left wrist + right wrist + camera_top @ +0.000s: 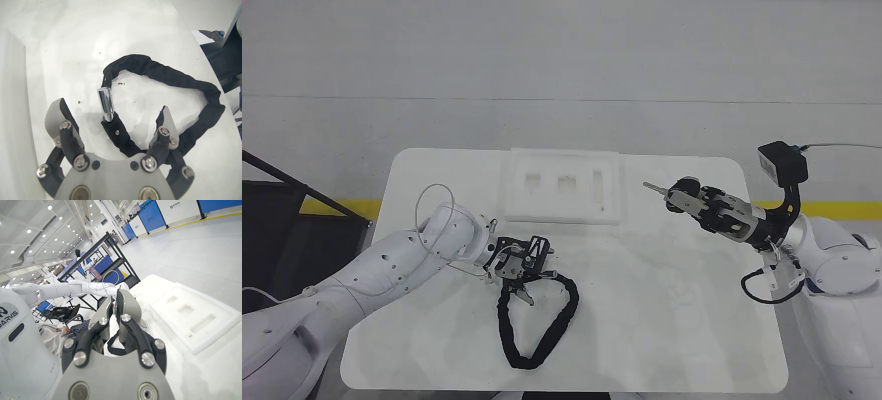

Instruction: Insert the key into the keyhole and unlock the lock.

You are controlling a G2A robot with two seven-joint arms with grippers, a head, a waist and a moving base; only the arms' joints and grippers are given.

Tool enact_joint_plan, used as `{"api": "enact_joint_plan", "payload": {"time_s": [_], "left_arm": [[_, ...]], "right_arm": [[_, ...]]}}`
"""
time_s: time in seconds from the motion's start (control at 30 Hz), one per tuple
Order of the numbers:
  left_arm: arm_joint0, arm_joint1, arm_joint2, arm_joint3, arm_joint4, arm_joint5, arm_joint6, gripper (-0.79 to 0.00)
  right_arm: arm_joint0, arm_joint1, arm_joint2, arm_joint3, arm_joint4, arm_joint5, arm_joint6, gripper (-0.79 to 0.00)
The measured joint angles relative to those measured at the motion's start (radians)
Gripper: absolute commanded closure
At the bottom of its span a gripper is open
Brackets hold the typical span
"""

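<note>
A chain lock in a black fabric sleeve [189, 83] lies in a loop on the white table [672, 300]. Its chrome lock cylinder [105, 103] joins the two sleeve ends. My left gripper [113, 106] is open, hovering with one finger on each side of the cylinder, touching nothing. From above, the left gripper [526, 272] sits over the top end of the black loop [537, 325]. My right gripper [674, 193] is held above the table's right side, shut on the key [652, 187], whose shaft sticks out toward the left. Its fingers [121, 298] are pressed together.
A white foam tray [564, 185] with three recesses lies at the table's back edge, between the arms; it is also in the right wrist view [194, 321]. A black rack stands off the table's left side. Bare tabletop lies between the chain and the right arm.
</note>
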Motion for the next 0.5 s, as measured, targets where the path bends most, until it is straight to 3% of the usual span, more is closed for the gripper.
{"api": "enact_joint_plan", "payload": {"time_s": [0.5], "left_arm": [[0.008,0.000,-0.004,-0.003,-0.008,0.008,0.002,-0.785]], "right_arm": [[0.000,0.000,0.000,0.000,0.000,0.000,0.000,0.000]]}}
